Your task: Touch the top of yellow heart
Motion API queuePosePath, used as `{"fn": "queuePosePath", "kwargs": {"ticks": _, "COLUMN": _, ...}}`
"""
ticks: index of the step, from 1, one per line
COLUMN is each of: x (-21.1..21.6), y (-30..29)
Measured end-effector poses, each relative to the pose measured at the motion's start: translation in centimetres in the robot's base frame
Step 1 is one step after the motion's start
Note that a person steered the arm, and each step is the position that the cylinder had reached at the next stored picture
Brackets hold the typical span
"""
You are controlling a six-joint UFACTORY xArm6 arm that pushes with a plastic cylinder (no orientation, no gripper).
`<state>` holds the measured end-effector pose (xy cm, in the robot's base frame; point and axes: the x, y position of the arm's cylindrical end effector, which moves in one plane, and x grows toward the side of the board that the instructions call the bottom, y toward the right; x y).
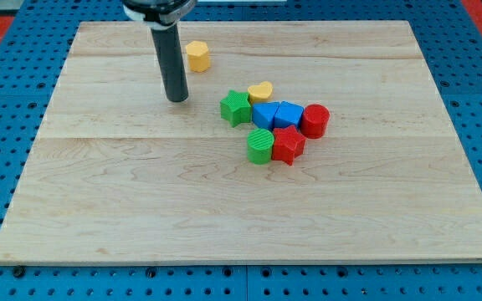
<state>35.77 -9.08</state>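
My tip [177, 99], the lower end of a straight dark rod, rests on the wooden board [141, 209] in its upper left-centre part. The rod carries no pincer, so it is neither open nor closed, and it holds nothing; the tip touches no block. A yellow hexagonal block [197, 55] stands alone just up and to the view's right of the tip. The yellow heart [260, 90] lies well to the view's right of the tip, at the top of a cluster of blocks. A green star [236, 108] sits at the heart's lower left, touching or nearly touching it. Just below the heart are two blue blocks [278, 114], side by side, with a red cylinder [315, 120] to their right. Beneath these, a green cylinder [260, 145] and a red block [288, 145] stand together. The board lies on a blue pegboard surface [23, 100].
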Motion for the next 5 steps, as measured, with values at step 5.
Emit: {"fn": "queuePosePath", "kwargs": {"ticks": 5, "x": -2.9, "y": 9.0}}
